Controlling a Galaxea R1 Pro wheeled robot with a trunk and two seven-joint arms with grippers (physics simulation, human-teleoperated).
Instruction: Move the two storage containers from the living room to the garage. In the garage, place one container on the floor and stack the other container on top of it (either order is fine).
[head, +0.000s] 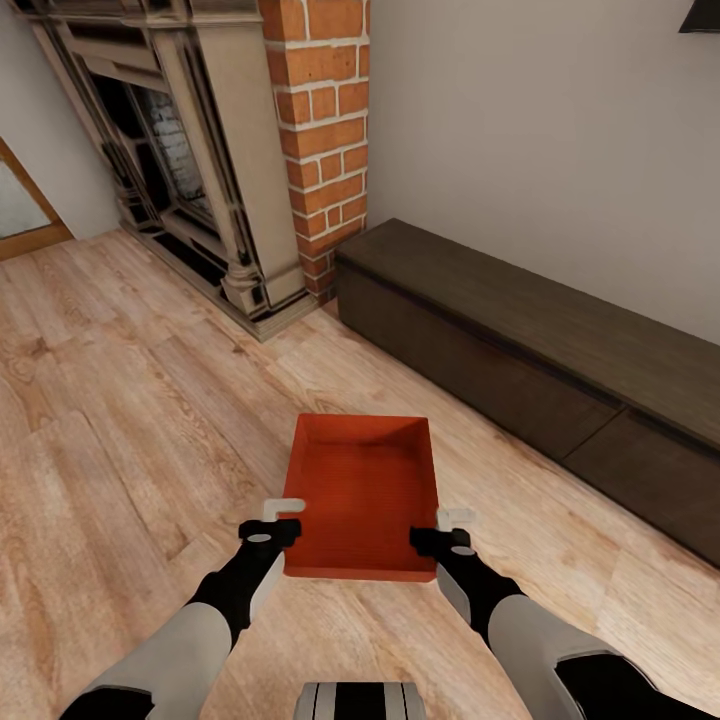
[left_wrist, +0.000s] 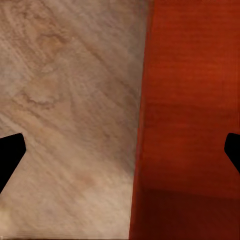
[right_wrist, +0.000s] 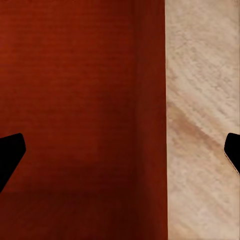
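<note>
One orange-red storage container (head: 362, 490) lies open-topped on the light wood plank floor (head: 120, 420) of the living room, just in front of me. My left gripper (head: 283, 517) is open and straddles the container's left wall near the near corner. In the left wrist view, a dark fingertip (left_wrist: 10, 155) is over the floor, with the container (left_wrist: 190, 100) beside it. My right gripper (head: 441, 530) is open and straddles the right wall. In the right wrist view, one fingertip (right_wrist: 10, 155) is over the container (right_wrist: 80, 100). The other container is out of view.
A long dark low bench (head: 540, 360) runs along the wall to the right. The red brick chimney (head: 325, 120) and ornate fireplace (head: 190, 150) stand ahead to the left. A wooden door frame (head: 20, 215) is at the far left.
</note>
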